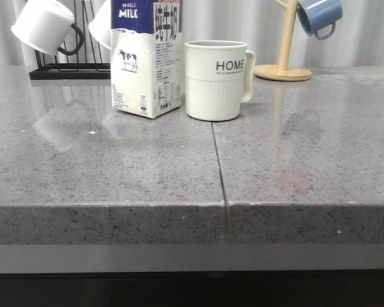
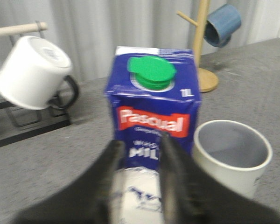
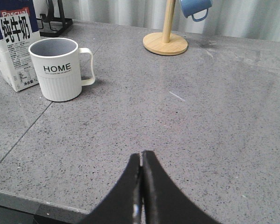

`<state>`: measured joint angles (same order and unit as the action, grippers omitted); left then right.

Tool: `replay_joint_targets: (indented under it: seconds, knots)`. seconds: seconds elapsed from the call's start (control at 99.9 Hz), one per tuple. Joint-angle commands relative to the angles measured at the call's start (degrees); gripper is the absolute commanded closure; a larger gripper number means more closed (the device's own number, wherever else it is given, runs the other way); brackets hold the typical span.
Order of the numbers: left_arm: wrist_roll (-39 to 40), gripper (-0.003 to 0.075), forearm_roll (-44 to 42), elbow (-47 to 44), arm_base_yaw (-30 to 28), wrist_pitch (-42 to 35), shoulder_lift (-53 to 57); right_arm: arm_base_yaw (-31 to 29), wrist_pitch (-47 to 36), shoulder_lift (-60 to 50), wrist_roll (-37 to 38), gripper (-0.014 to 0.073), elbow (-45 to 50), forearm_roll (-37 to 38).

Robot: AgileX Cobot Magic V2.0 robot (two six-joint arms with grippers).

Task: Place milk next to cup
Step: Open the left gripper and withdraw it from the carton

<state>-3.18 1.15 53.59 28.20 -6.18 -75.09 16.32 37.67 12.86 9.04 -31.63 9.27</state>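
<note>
The milk (image 1: 146,64), a white carton with a dark blue top and a green cap, stands upright on the grey counter, close beside the left of the cup (image 1: 216,80). The cup is a cream ribbed "HOME" mug with its handle to the right. In the left wrist view my left gripper (image 2: 142,142) is blurred and open. Its fingers hover in front of the milk (image 2: 151,116), with the cup (image 2: 233,144) beside it, and the gap is narrower than the carton. My right gripper (image 3: 141,154) is shut and empty over the counter, well away from the cup (image 3: 58,70) and milk (image 3: 14,46). Neither gripper shows in the front view.
A black rack (image 1: 70,70) with white mugs (image 1: 48,25) stands at the back left, behind the milk. A wooden mug tree (image 1: 285,45) holding a blue mug (image 1: 319,14) stands at the back right. A seam (image 1: 219,166) runs through the counter to its front edge.
</note>
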Motion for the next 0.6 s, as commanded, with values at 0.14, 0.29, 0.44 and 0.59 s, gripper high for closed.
replay_joint_targets:
  seconds: [0.14, 0.29, 0.44, 0.59]
  knots:
    - [0.2, 0.0741, -0.73, -3.34, -8.34, -0.42, 10.57, -0.28, -4.18, 0.58, -0.14, 0.0649, -1.54, 0.49]
    - [0.2, 0.0741, -0.73, -7.64, -13.7, 2.19, 16.55, -0.28, -4.18, 0.58, -0.14, 0.0649, -1.54, 0.49]
    - [0.2, 0.0741, -0.73, -12.08, -17.32, 3.94, 22.65, -0.28, -4.18, 0.58, -0.14, 0.0649, -1.54, 0.49]
    - [0.2, 0.0741, -1.63, -16.84, -18.42, 4.71, 28.45, -0.28, -4.18, 0.58, -0.14, 0.0649, -1.54, 0.49]
